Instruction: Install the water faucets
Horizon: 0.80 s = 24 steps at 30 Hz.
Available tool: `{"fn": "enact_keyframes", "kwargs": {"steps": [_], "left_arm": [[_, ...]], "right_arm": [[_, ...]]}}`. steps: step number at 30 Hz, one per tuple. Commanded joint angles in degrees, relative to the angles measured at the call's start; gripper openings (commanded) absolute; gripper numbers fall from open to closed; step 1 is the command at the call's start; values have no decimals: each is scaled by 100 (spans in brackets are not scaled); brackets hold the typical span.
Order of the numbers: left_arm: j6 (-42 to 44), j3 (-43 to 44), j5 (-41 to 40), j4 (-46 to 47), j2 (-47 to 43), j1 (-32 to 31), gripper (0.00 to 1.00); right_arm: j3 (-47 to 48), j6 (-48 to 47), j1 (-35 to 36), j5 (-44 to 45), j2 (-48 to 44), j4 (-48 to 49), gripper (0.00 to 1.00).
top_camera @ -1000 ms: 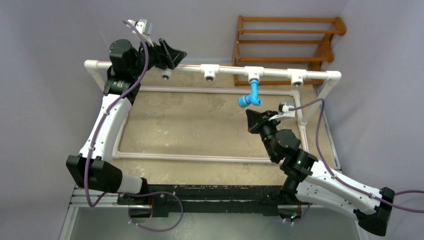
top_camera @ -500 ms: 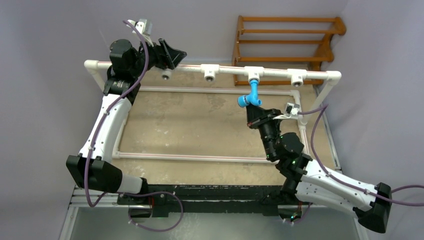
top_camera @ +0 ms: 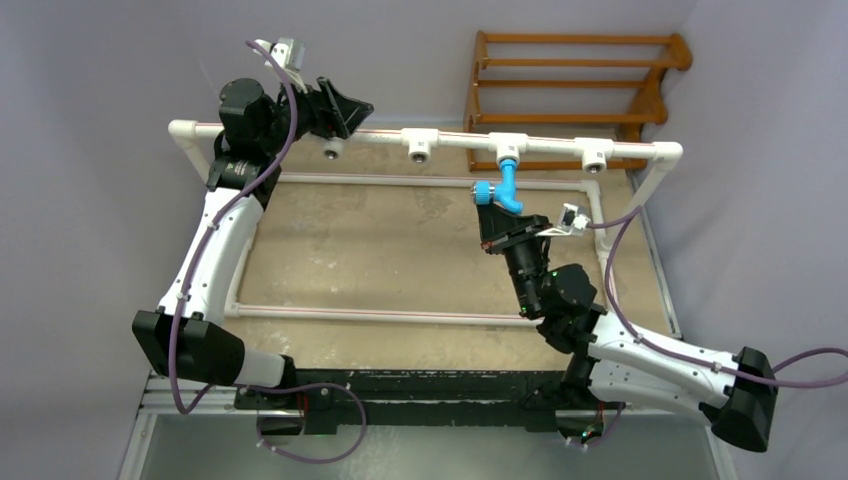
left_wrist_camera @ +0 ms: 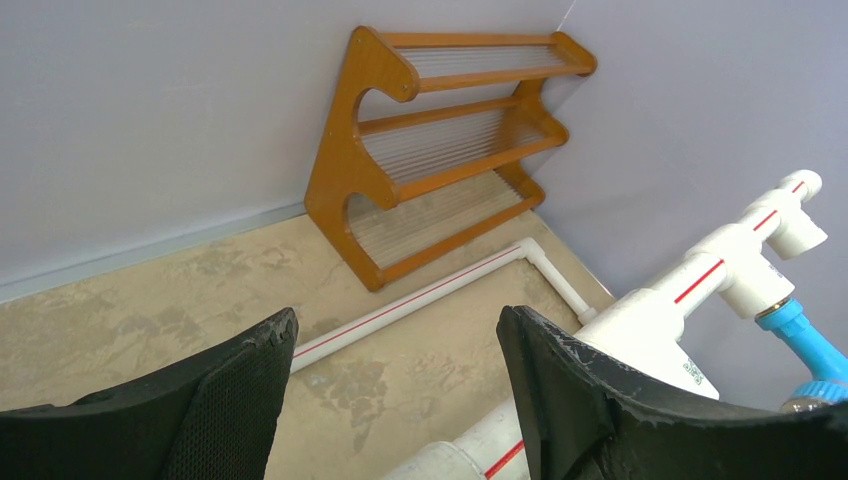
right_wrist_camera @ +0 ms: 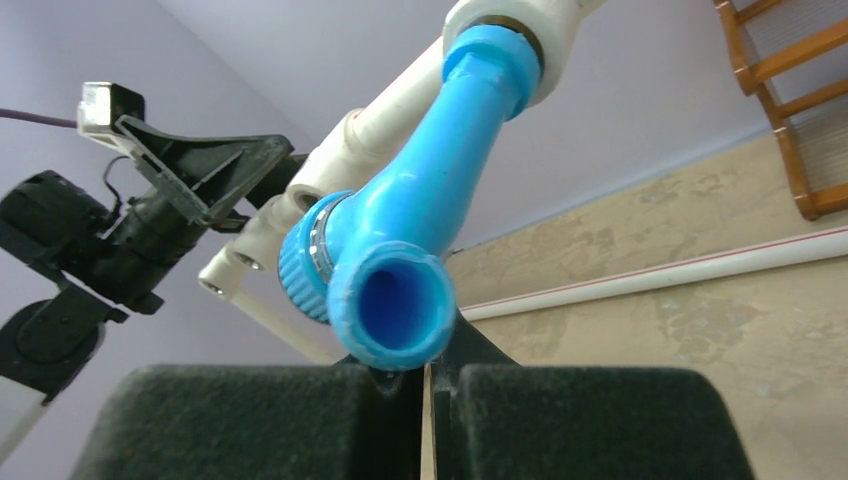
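Pipework of white plastic lies as a rectangular frame (top_camera: 400, 181) on the sandy-coloured counter (top_camera: 380, 250). Along its far side a raised pipe (top_camera: 455, 140) with a thin red stripe carries four tees (top_camera: 419, 146) whose openings face downward. Behind it a wooden rack (top_camera: 580, 39) stands in the corner against the lavender wall (top_camera: 120, 60). The left claw (top_camera: 355, 105) sits at the left part of the raised pipe, its jaws spread wide and released. In the left wrist view the pipe runs slantwise under the right-hand finger (left_wrist_camera: 600, 400), and whether it touches cannot be told. A purple cable (top_camera: 625, 230) loops beside the right arm.

The faucet (top_camera: 503, 188) is bright blue, with a bent body, a ribbed knob backed by a silvery ring, and a round open spout mouth. Its upper end sits in the third tee from the left, and it hangs down over the counter with an open tee on either side. The right claw (top_camera: 492, 215) is clenched with nothing between its fingers. It is right under the spout, whose rim meets the top of the closed fingers (right_wrist_camera: 250, 420) in the right wrist view.

A second ago the right claw stood lower and to the right, apart from the faucet. It has since come up and leftward beneath it. The faucet's lower end has swung round, so its knob now points left. The left arm has not shifted.
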Motion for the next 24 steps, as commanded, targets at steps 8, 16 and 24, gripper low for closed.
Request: {"fn": "enact_keyframes", "kwargs": {"steps": [8,16,24], "left_arm": [[26,-314,-198,-1119,480,241,73],[0,-310,-146,-1116,479,270,73],[-9,-314,-119,-1118,497,289,73]], "right_arm": [[274,-226,666,792,219,1212,0],[911,-562,906,1363,332,674,0],[1565,-330,956,1990,501,-434,0]]}}
